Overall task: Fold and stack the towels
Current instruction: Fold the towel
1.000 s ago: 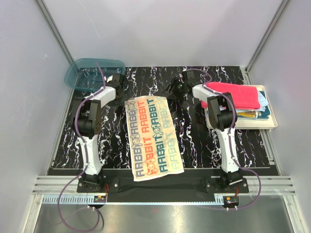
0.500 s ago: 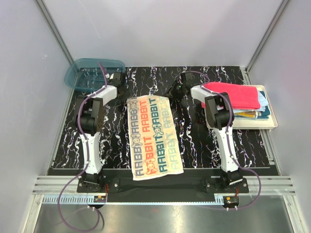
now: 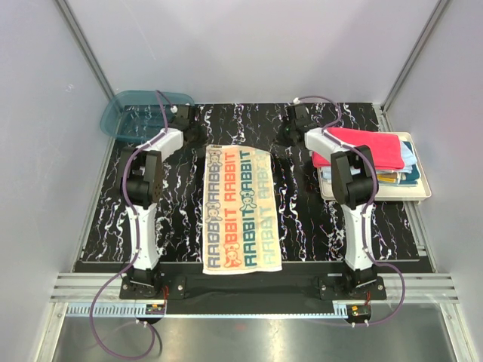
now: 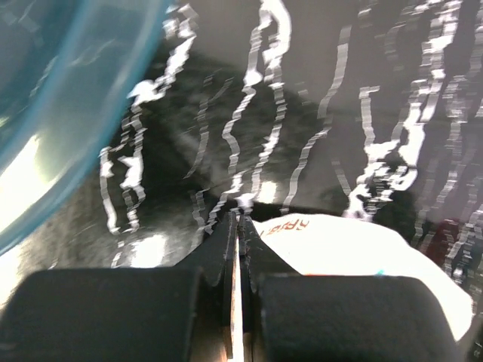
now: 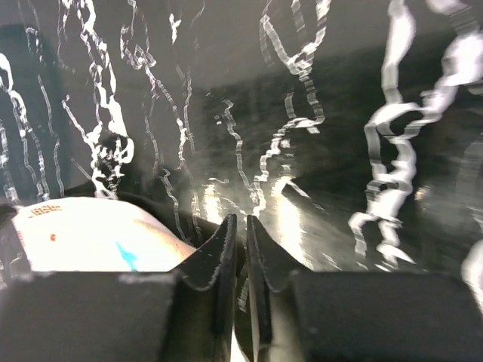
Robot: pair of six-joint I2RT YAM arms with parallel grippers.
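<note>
The red/teal lettered towel (image 3: 241, 207) lies flat and lengthwise in the middle of the black marbled table. My left gripper (image 3: 198, 138) is at its far left corner and my right gripper (image 3: 278, 142) at its far right corner. In the left wrist view the left gripper (image 4: 238, 219) is shut, a pale sliver of cloth sits between the jaws, and the towel (image 4: 339, 249) runs off to the right. In the right wrist view the right gripper (image 5: 241, 220) is all but shut, with the towel (image 5: 83, 234) to its left. Other towels lie stacked at the right, a red-pink one (image 3: 362, 147) on top.
A cream tray (image 3: 377, 196) at the right edge holds the stack, with light blue cloth (image 3: 408, 154) and mustard cloth (image 3: 385, 179) showing under the red-pink one. A translucent teal bin (image 3: 139, 113) stands at the far left corner, close to the left gripper.
Both grippers have closed and both arms have reached farther back. The lettered towel, slanted before, is pulled straight and has shifted slightly toward the far side.
</note>
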